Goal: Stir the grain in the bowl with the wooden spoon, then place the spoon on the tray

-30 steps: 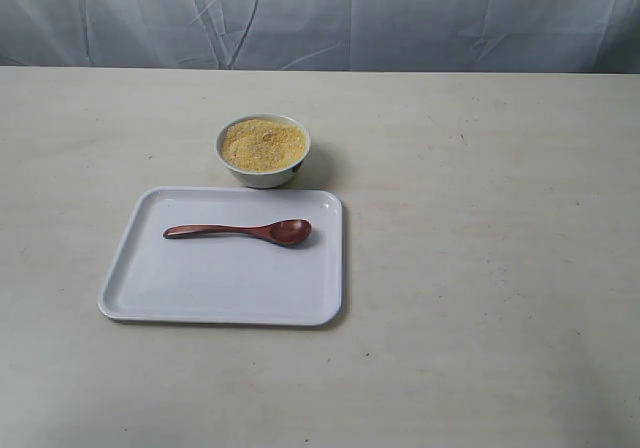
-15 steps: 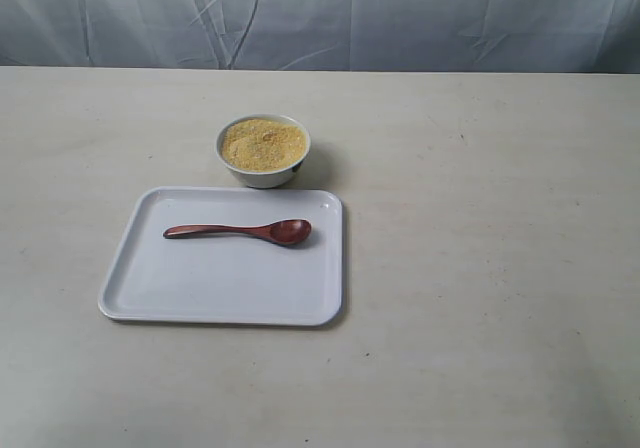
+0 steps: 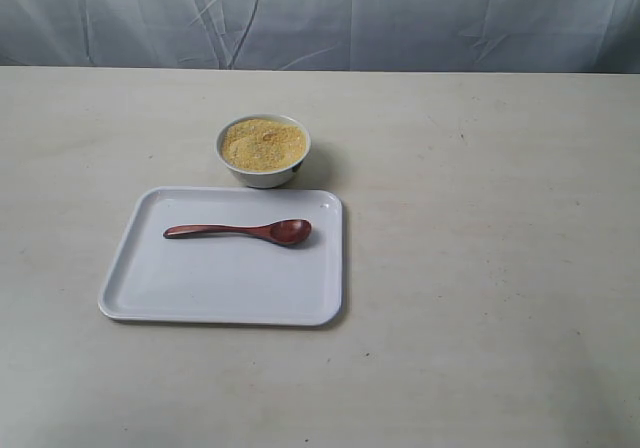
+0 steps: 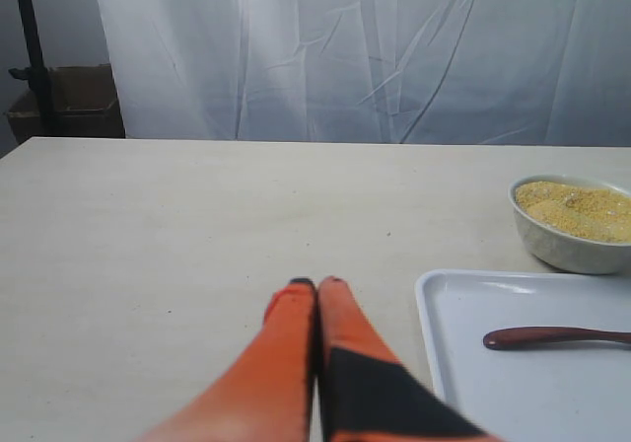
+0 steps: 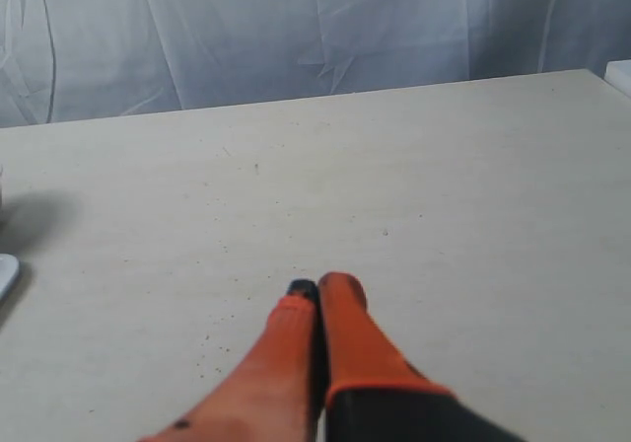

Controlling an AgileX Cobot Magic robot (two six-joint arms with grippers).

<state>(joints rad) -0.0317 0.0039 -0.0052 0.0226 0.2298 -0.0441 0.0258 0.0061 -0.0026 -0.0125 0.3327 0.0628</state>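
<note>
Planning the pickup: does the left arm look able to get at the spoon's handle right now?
Probably yes: the wooden spoon lies alone on the tray, handle toward the left gripper, nothing standing between them.

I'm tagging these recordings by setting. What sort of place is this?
Probably a staged robot test bench, not a kitchen: a plain table, a creased white cloth backdrop, and the orange left gripper and right gripper.
</note>
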